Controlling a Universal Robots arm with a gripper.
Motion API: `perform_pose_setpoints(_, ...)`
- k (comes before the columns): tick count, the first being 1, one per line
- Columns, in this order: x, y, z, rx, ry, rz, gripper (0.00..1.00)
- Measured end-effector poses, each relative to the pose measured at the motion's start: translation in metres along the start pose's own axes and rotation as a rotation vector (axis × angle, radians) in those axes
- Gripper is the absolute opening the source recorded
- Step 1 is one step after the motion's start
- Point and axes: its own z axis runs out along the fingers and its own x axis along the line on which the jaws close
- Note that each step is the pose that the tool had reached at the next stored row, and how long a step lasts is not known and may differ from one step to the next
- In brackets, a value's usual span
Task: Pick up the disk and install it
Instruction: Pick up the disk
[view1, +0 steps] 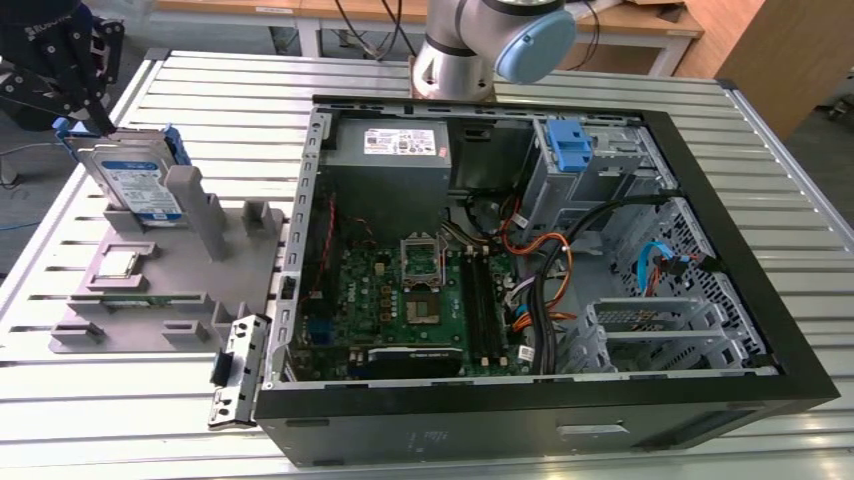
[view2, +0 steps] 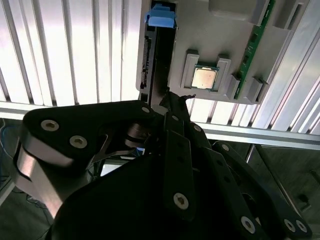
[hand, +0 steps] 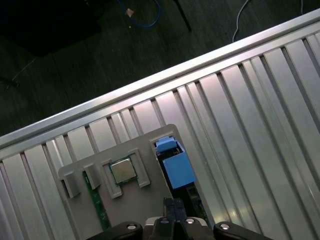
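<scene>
**Disk upright in holder, pincer at its top edge**

- Disk (view1: 134, 178): stands on edge in a slot of the grey holder (view1: 167, 268), on the desk (view1: 214, 85), outside the open computer case (view1: 534, 260) and toward the exterior view's left of it. The exterior view gives its blue-and-white label face. Both wrist views give it edge-on, with a blue rail end (view2: 161, 16) showing.
- Pincer (view1: 83, 110): directly over the disk and at its upper edge. In the second wrist view its tip (view2: 175, 100) meets the disk's narrow edge (view2: 153, 60). Whether it is released or clenched cannot be told.
- Chip (view2: 204, 78): square, seated in the holder just beside the disk's slot.
- Memory stick (view2: 252, 50): green, on edge in a slot beyond the chip.
- Case: lies lid-off, its motherboard and cables exposed in the exterior view.
</scene>
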Motion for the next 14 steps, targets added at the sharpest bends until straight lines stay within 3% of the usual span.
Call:
perform_pose_setpoints(4,0.0000,0.0000,0.0000,0.0001,0.0007,-0.015,0.10)
perform_pose_setpoints(11,0.0000,0.0000,0.0003,0.0012,0.0056,-0.127,0.10)
perform_pose_setpoints(14,0.0000,0.0000,0.0002,-0.0004,0.0015,-0.159,0.10)
